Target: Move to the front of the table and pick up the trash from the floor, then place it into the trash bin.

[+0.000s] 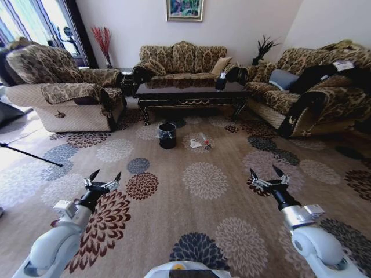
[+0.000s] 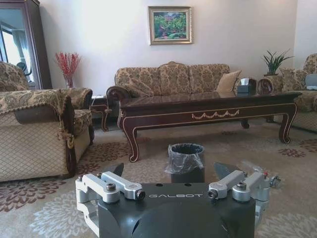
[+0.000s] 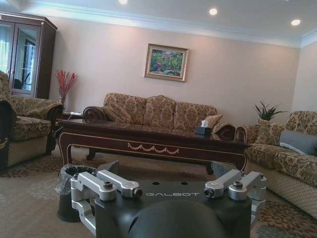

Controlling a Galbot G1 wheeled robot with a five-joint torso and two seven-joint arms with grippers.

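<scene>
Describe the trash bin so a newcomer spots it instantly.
Find the long dark table before the middle sofa. On the patterned carpet just in front of its left end stands the trash bin: a small round black bucket lined with a clear bag, with the trash beside it.

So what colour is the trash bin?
Black, with a clear bag liner; the trash bin shows best in the left wrist view.
</scene>
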